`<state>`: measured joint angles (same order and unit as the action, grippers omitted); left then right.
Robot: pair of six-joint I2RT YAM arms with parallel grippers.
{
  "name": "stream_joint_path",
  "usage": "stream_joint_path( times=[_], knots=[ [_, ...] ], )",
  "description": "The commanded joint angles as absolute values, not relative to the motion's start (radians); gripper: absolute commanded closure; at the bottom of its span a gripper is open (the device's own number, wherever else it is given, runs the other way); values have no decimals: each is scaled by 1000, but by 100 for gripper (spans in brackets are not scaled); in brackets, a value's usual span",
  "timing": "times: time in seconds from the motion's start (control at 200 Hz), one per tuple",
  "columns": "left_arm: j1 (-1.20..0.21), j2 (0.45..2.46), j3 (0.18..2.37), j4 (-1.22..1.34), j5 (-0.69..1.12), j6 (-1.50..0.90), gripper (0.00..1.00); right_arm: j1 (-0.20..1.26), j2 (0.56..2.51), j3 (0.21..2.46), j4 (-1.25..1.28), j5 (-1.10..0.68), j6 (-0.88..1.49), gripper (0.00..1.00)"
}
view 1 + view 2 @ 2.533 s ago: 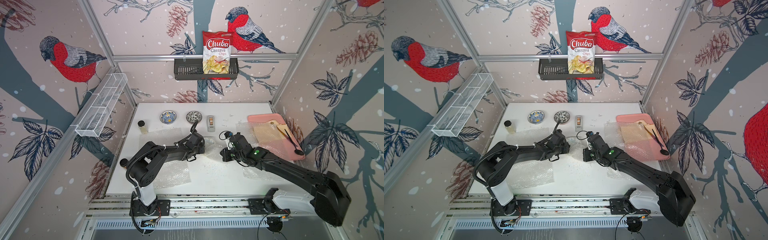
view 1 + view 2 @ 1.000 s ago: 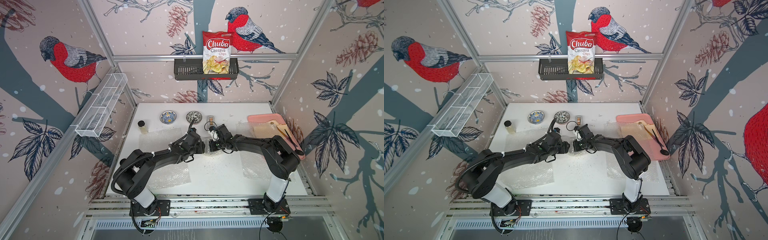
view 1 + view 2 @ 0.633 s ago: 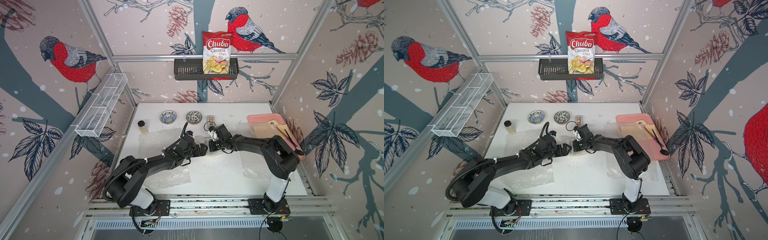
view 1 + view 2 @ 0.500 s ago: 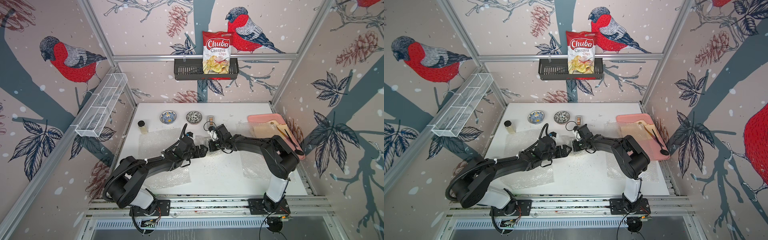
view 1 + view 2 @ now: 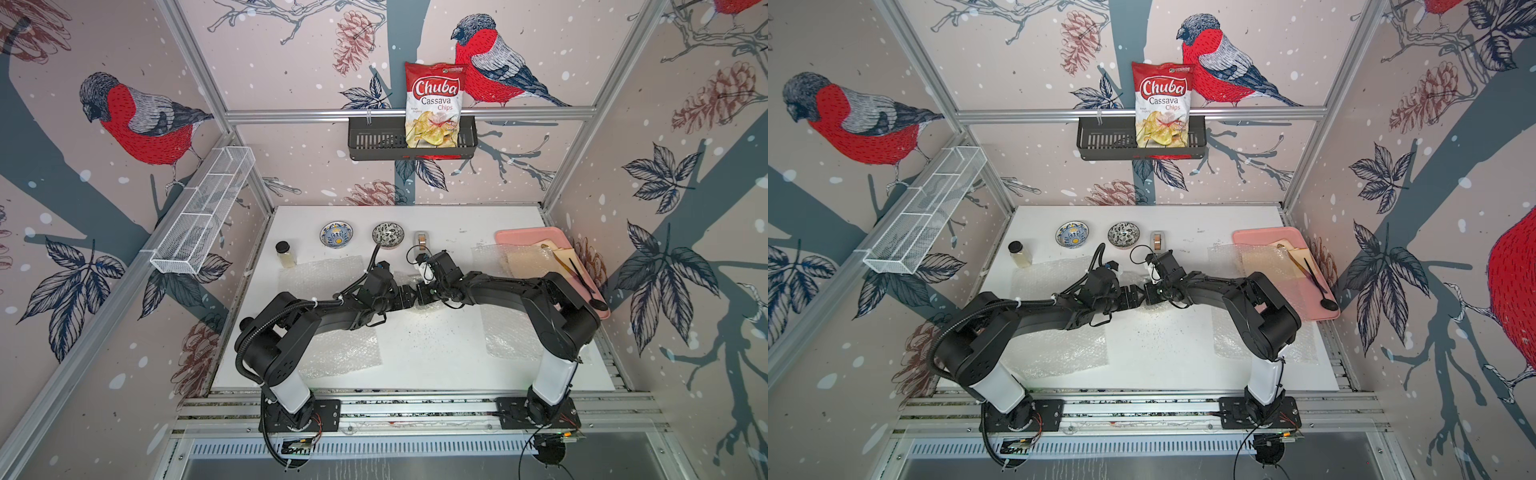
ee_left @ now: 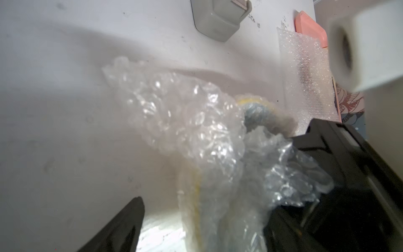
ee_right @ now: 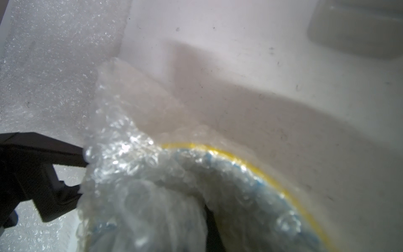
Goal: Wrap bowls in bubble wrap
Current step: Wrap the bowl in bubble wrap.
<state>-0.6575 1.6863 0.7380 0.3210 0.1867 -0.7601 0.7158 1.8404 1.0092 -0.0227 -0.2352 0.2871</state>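
Looking down from high over the whole worktop (image 5: 436, 353) in both top views; from both wrists, close on the same bubble wrap (image 6: 185, 131).

1. the left arm (image 5: 324, 316) stretches toward the middle, forearm low and nearly level.
2. the left gripper (image 5: 406, 296) has its fingers (image 7: 65, 153) spread apart.
3. the right arm (image 5: 507, 286) bends sharply at the elbow and reaches inward.
4. the right gripper (image 5: 423, 292) faces the left one tip to tip, pinched closed on the bubble wrap (image 7: 135, 196).
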Motion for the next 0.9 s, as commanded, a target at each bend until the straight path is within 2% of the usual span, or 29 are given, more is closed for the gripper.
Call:
stream_joint_path(
  times=[0.0, 0.18, 0.26, 0.72, 0.895],
  knots=[
    [-653, 1721, 754, 337, 142, -757, 20, 723, 1839, 993, -117, -258, 284, 95],
    [-649, 1761, 764, 336, 130, -742, 32, 710, 1802, 967, -114, -299, 287, 92],
    [-649, 1767, 765, 334, 128, -731, 39, 697, 1773, 952, -117, -323, 286, 86],
    [-650, 1777, 801, 272, 115, -667, 38, 547, 1589, 968, -182, -437, 252, 41],
    [-652, 1776, 808, 263, 118, -657, 38, 505, 1665, 1056, -197, -408, 210, 34]
  ],
)
